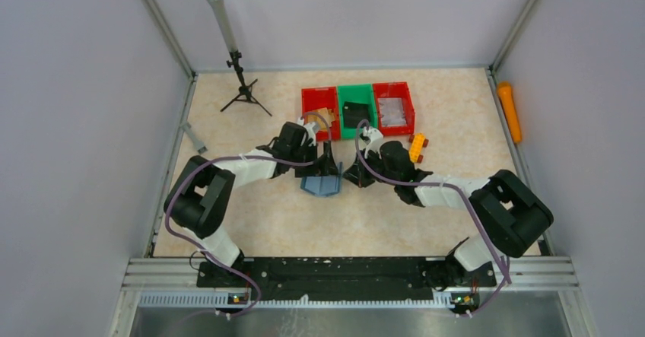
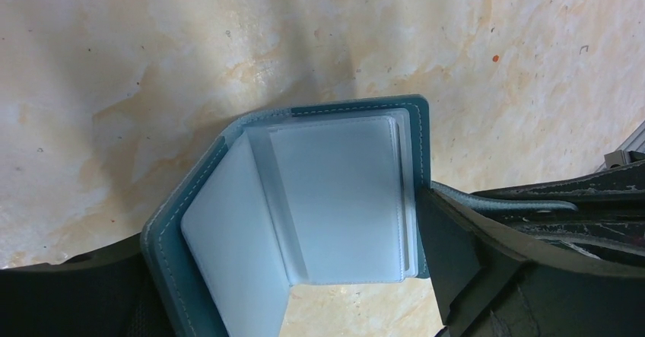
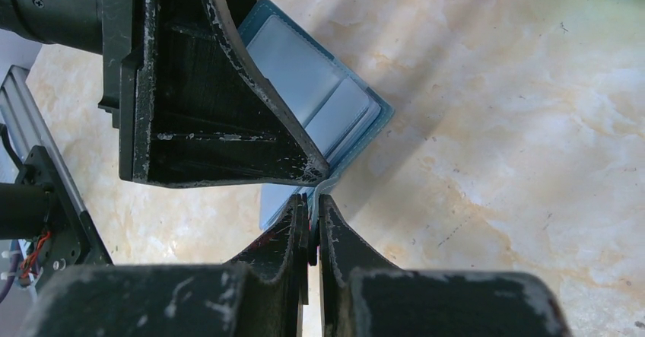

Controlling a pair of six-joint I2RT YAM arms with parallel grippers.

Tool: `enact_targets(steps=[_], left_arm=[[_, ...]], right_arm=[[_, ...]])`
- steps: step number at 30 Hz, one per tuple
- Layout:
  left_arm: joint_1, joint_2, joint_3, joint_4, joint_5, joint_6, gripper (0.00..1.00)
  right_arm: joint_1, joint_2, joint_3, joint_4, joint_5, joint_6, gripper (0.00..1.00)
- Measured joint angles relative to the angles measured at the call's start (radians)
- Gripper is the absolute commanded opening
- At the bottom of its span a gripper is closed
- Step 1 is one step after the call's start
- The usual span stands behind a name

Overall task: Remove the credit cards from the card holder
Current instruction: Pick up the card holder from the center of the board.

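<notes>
- At near table [image 1: 258, 219] edge, both bases sit side by side. L arm's elbow folds up at left, forearm reaching in toward centre; R arm does likewise from right.
- L gripper [image 1: 327, 163] points down at mid-table, jaws spread wide, one finger each side of card holder [image 1: 322, 186].
- Card holder lies open on table, pale blue-grey inside up w/ clear sleeves. One cover is tilted up. Can't tell if cards are in sleeves.
- R gripper [image 1: 357, 174] is low, just beside holder's edge, jaws closed tight, pinching its closure tab [image 2: 506, 200].
- Beyond grippers, a row: left red bin [image 1: 313, 97], green bin [image 1: 354, 91] w/ black object [image 1: 355, 113], right red bin [image 1: 408, 101].
- Far left corner: small tripod [image 1: 243, 90], upright.
</notes>
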Motion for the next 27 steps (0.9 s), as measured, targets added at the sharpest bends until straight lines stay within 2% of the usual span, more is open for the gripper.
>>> enact_targets(steps=[7, 10, 17, 24, 27], left_arm=[[-0.001, 0.002, 0.002, 0.002, 0.021, 0.002, 0.99], [0.001, -0.003, -0.010, 0.018, 0.034, 0.002, 0.97], [0.014, -0.016, -0.046, 0.056, 0.065, -0.002, 0.84], [0.014, -0.019, -0.052, 0.053, 0.061, -0.001, 0.86], [0.014, -0.016, -0.048, 0.047, 0.060, 0.001, 0.83]], right_arm=[[0.000, 0.000, 0.000, 0.000, 0.020, 0.000, 0.00], [0.000, 0.000, 0.000, 0.000, 0.024, 0.000, 0.00], [0.000, 0.000, 0.000, 0.000, 0.029, 0.000, 0.00], [0.000, 0.000, 0.000, 0.001, 0.028, 0.003, 0.00], [0.000, 0.000, 0.000, 0.001, 0.027, 0.003, 0.00]])
